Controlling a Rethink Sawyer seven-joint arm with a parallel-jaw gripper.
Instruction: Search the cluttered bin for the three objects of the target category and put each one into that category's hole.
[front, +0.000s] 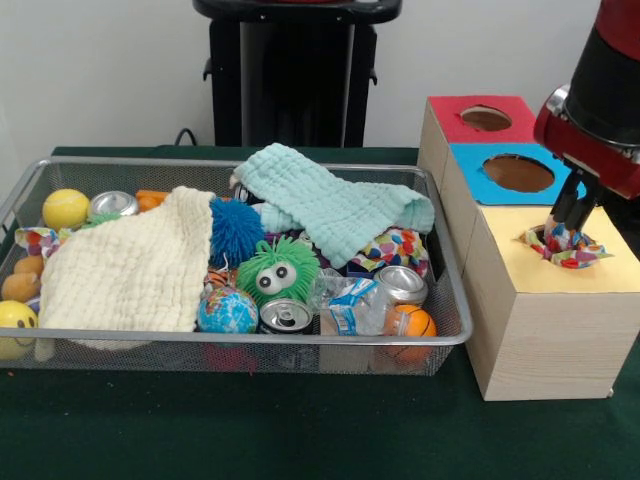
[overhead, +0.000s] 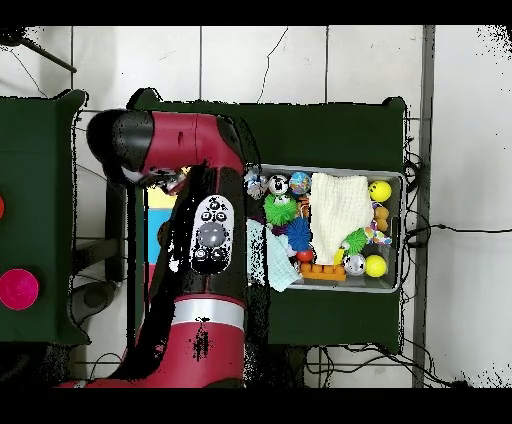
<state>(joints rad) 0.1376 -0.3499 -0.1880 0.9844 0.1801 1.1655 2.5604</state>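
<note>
Cream cloth (front: 130, 265), mint cloth (front: 325, 205), multicoloured patterned cloth (front: 565, 247)

The arm (overhead: 195, 250) is glossy red with black joint sections. Seen from overhead, one link carries a white oval panel with round black buttons and a silver band below it. The tool (front: 572, 212) has dark, slim fingers (front: 565, 210).

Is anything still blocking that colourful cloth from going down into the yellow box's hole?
Nothing visible blocks it. The colourful cloth already sits bunched in the hole of the yellow-topped box, edges sticking up above the rim, with the gripper directly over it. Whether the fingers grip it cannot be told from here.
</note>
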